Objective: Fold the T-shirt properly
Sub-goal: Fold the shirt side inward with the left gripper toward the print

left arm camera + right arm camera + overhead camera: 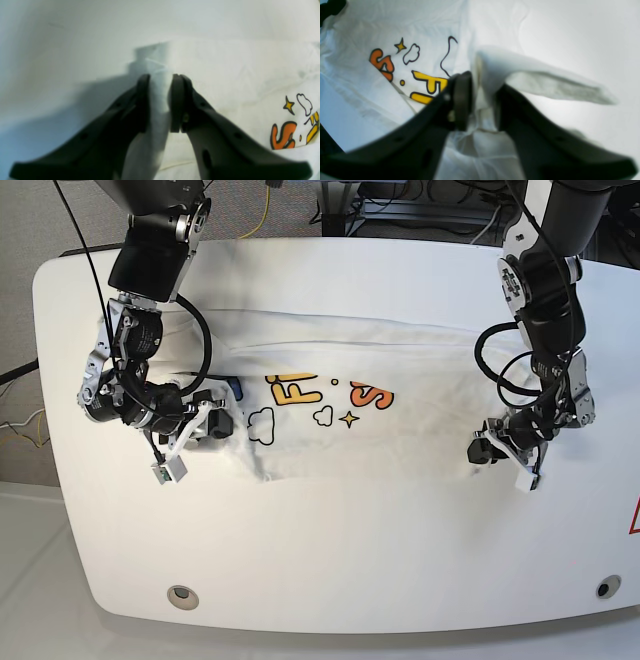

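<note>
White cloth, the T-shirt (330,405), lies spread across the tabletop (330,560). Both arms bend low at its opposite ends; the left end effector (160,80) and right end effector (482,82) each pinch a fold of it.

A white table (330,570) with rounded corners fills the base view. Grey carpet (40,220) shows at 11 o'clock, cables (265,210) and dark equipment legs (400,205) at 12. Light is even and bright.
</note>
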